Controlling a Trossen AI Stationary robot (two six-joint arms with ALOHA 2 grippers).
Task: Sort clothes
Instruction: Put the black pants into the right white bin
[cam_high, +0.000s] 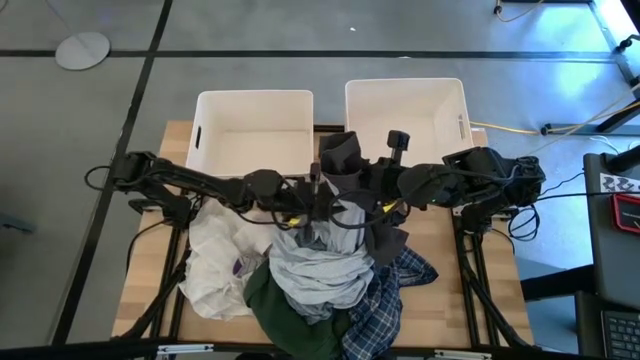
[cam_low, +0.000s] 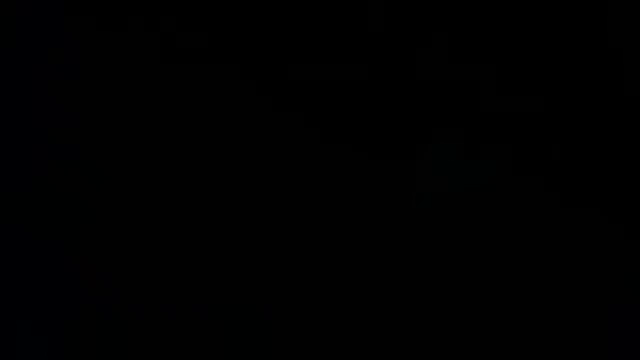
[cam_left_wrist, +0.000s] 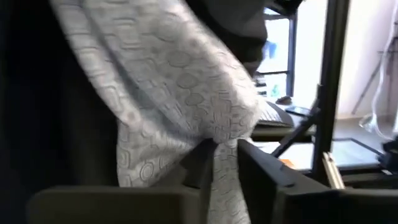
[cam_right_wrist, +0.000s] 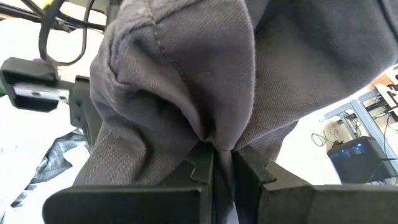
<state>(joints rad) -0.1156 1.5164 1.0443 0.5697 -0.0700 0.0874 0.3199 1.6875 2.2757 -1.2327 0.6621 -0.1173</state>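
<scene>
Grey fabrics pinched above the pile.
Left gripper (cam_left_wrist: 217, 149) clamps the pale patterned garment (cam_left_wrist: 174, 93); right gripper (cam_right_wrist: 221, 158) clamps the dark grey garment (cam_right_wrist: 186, 74), near the white bins (cam_high: 255, 105).

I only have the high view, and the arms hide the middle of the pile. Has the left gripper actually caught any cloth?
Observer: Yes. In its wrist view the left gripper is pinched on the pale patterned garment.
Operator: And the right one?
Observer: The right gripper is shut on the dark grey garment, a fold bunched between its fingers.
Operator: Does the low view add anything?
Observer: No, that view is entirely black.
</scene>
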